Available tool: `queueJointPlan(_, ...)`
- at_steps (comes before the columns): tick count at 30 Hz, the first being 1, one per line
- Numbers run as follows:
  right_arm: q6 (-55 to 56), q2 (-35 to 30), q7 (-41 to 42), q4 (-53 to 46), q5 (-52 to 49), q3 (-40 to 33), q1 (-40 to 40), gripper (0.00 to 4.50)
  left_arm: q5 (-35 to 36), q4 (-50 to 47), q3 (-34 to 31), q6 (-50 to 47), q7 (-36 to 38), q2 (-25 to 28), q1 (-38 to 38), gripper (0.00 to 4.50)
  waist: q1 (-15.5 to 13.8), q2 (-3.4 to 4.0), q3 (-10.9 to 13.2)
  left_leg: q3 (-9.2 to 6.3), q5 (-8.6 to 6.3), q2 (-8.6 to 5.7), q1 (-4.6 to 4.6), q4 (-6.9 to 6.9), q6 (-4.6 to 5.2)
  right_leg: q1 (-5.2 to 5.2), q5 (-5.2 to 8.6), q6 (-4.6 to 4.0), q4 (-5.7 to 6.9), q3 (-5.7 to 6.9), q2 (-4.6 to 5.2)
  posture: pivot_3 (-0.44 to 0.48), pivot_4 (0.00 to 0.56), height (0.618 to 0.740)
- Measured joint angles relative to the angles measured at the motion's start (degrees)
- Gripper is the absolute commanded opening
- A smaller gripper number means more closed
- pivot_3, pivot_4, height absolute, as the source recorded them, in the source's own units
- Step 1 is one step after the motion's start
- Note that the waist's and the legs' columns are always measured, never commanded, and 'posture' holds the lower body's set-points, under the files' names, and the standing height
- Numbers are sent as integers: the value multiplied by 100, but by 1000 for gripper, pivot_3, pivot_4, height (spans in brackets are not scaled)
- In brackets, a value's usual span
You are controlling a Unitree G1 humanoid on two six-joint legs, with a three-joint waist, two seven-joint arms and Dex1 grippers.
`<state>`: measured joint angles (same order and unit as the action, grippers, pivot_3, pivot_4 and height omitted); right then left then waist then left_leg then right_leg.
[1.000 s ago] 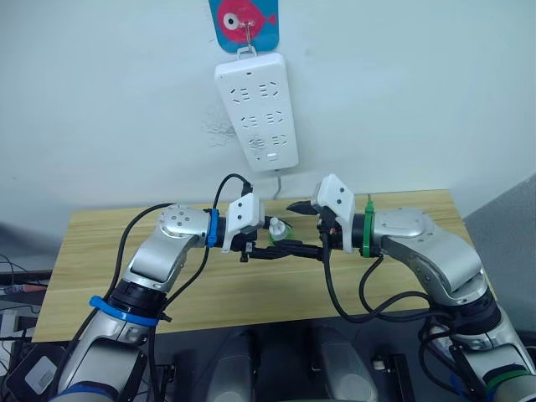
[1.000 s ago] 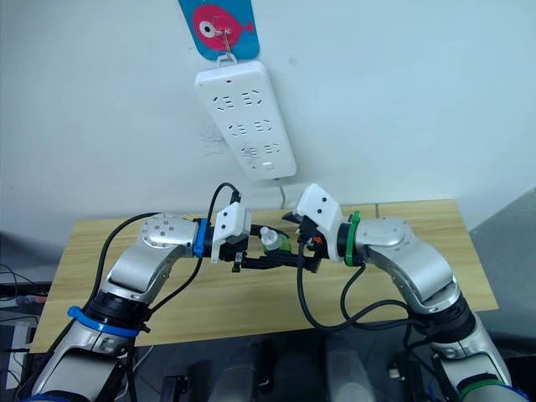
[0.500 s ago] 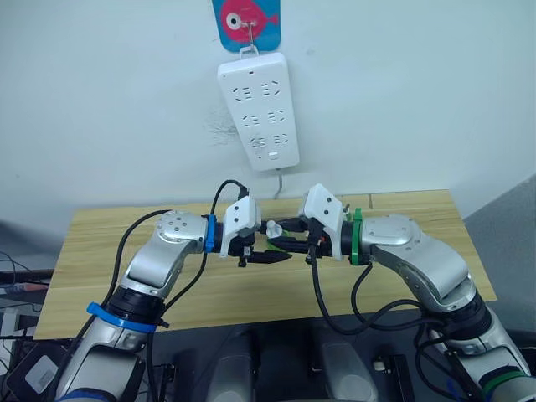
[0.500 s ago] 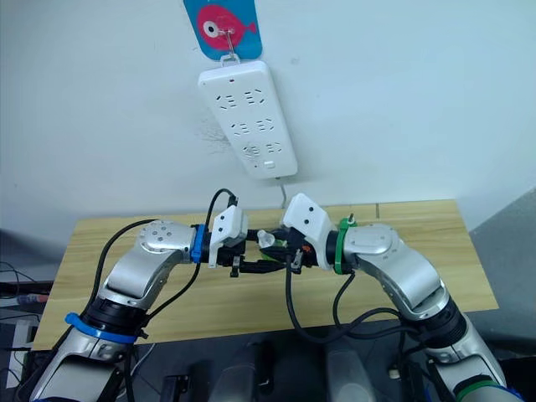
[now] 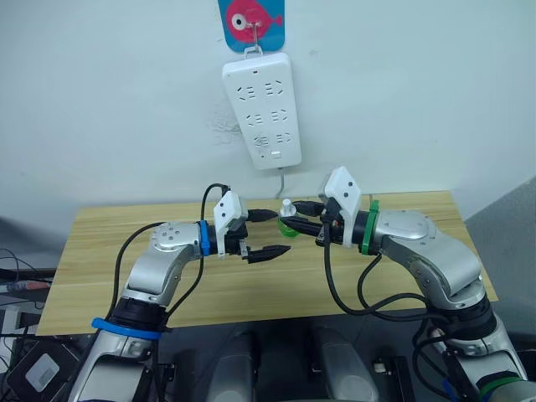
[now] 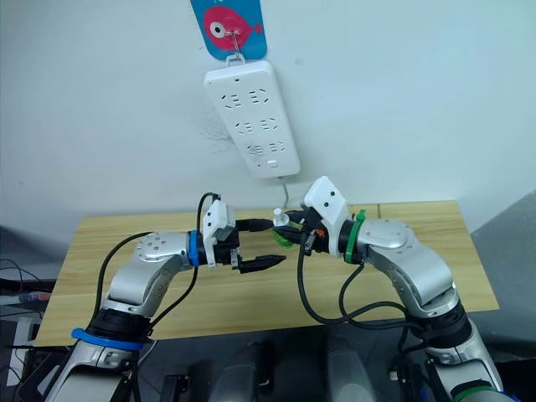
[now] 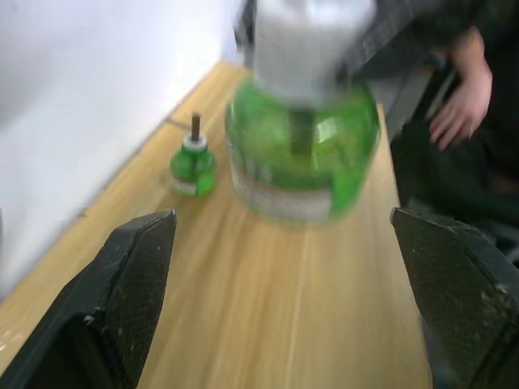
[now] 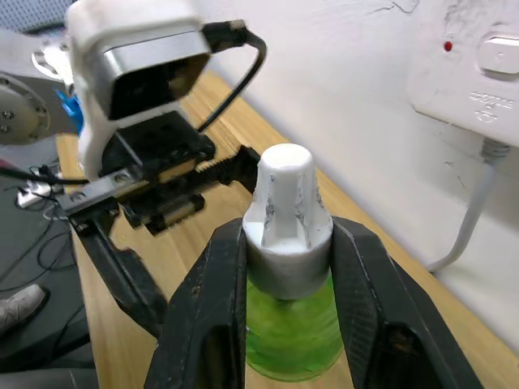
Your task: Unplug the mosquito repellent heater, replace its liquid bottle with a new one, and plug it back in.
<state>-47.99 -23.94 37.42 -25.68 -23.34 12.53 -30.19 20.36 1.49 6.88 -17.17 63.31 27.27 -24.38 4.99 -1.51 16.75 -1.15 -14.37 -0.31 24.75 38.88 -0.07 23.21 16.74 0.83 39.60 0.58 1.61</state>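
My right gripper (image 8: 288, 247) is shut on a green liquid bottle (image 8: 292, 336) with a white ribbed cap (image 8: 285, 203), gripping it by the cap. The bottle (image 5: 288, 223) hangs above the wooden table (image 5: 100, 251), in front of the wall. My left gripper (image 5: 279, 234) stands open a little to the left of the bottle, its fingers (image 7: 134, 271) spread wide and holding nothing. A second, small green bottle (image 7: 193, 164) with a bare wick stands on the table by the wall. The mosquito repellent heater is out of view.
A long white power strip (image 5: 261, 110) hangs on the wall under a fish-shaped hook plate (image 5: 251, 21), its sockets empty and its cord running down behind the table. A person's hand (image 7: 462, 101) shows beyond the table's far end.
The two grippers, close together around the bottle before, have drawn apart. My left gripper has opened and pulled back left. The right gripper has closed on the bottle.
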Motion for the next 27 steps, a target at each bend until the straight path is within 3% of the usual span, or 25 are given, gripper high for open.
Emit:
queueJointPlan(9, -115, 39, -133, -50, -74, 0, 23, 1069, 145, -160, 5, -291, -173, -280, -13, 4468, 1, -1, -4, -3, 9, 0, -5, 7, -11, 6, 0, 0, 36, 1, 0, -194, 239, 740)
queueJointPlan(17, -180, 45, -162, -79, -156, -5, 25, 1069, 217, -168, 26, -382, -174, -332, -79, 2224, 3, -1, -9, -3, 9, 0, -5, 7, -11, 6, 0, -1, 36, 2, -1, -199, 237, 740)
queueJointPlan(24, -269, 26, -141, -88, -351, -92, 63, 1069, 214, -217, 56, -366, -137, -295, -60, 2220, 3, -1, -11, -3, 10, -1, -5, 8, -11, 6, -1, -1, 36, 1, -1, -193, 243, 740)
queueJointPlan(27, -65, -494, 639, -92, -561, -27, 28, 1069, 222, -433, 258, -340, 272, -6, -59, 2220, 3, -1, -11, -2, 9, -3, -5, 7, -10, 6, -1, -1, 34, 0, -1, -192, 244, 740)
